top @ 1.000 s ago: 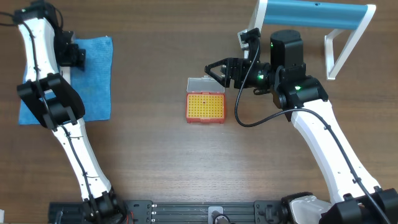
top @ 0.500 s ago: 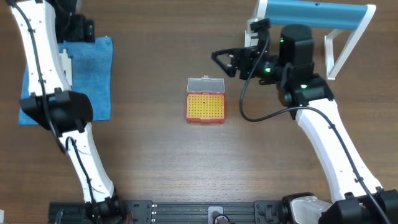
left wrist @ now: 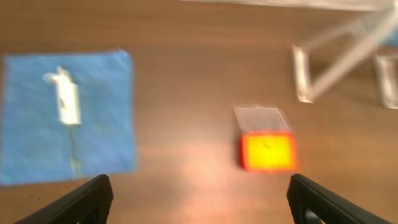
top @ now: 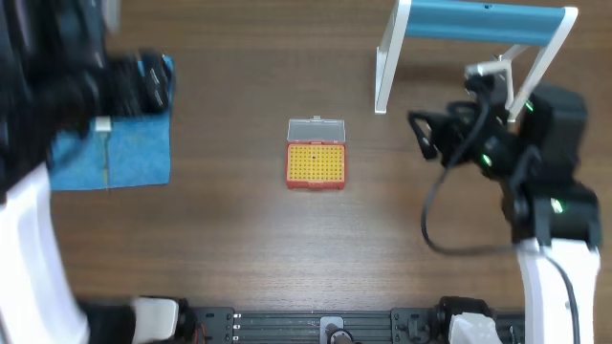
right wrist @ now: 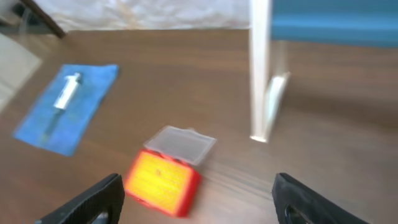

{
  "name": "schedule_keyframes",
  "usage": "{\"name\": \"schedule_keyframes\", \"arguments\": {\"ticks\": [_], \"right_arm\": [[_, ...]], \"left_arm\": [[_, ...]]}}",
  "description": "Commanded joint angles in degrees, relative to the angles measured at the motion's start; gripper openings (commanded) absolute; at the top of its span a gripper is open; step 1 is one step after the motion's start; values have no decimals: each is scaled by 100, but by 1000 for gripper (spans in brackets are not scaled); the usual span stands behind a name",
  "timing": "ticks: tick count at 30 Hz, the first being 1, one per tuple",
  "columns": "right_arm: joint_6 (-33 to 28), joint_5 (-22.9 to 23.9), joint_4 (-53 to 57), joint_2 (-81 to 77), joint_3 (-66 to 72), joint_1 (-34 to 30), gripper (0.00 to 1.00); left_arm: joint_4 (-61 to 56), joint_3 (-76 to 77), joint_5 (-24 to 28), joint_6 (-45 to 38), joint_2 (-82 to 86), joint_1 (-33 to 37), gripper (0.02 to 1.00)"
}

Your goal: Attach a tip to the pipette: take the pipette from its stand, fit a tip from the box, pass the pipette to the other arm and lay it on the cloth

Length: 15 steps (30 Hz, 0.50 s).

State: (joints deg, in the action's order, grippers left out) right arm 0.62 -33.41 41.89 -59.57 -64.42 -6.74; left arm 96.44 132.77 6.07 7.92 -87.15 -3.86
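Pipette (top: pixel 101 143), white-bodied with a thin shaft: lies flat on the blue rectangular cloth (top: pixel 139 158) at the far left of the brown wooden table (top: pixel 239 258), thick end toward the far side and thin end toward the near side, with no gripper touching it. Left gripper (left wrist: pixel 199 182), black, two-fingered: held high above the table, its fingers wide apart with nothing between them. Its wrist camera looks down on the cloth and the box. Tip box (top: pixel 316 165), small, red-orange, holding a tray of yellow tips: stands at the table's centre, well apart from the cloth, with its clear lid (top: pixel 316 129) swung open on the far side. Right gripper (right wrist: pixel 196 182), black, two-fingered: raised right of the box and near the stand, fingers spread wide and holding nothing. Pipette stand (top: pixel 478 21), a blue top bar on white legs: far right of the table, with nothing hanging on it.
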Motion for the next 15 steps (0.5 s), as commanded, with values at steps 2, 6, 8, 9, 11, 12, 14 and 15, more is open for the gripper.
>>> {"name": "schedule_keyframes", "arguments": {"ticks": [2,6,8,9,11,12,14,15], "right_arm": [[-1604,-446,798,1307,597,-796,783],[-1823,-697,1058,2074,903,-1088,783],[-1875,-697,1056,2400,1056,-1108,781],[-1871,-776,1071,2527,1113,-1108,785],[-1871,-1145,1128,2771,1252,-1108,785],[-1871,-1300,1167,2898,1355,-1108,781],[-1832,-1342,1224,3060,1517,-1108,783],[-1834,-1338,1274,3161,1628,-1108,781]], "left_arm": [[15,-3082,81,2378,2616,-1742,908],[-684,-4339,-26,3307,4223,-2597,906],[-1091,-4758,-109,3390,4819,-2732,906],[-1252,-4948,-162,3412,5080,-2739,906],[-1556,-5335,-468,3495,5552,-2730,906],[-1589,-5449,-595,3495,5672,-2730,906],[-1580,-5633,-824,3493,5799,-2730,906],[-1582,-5713,-984,3493,5814,-2730,906]]}}
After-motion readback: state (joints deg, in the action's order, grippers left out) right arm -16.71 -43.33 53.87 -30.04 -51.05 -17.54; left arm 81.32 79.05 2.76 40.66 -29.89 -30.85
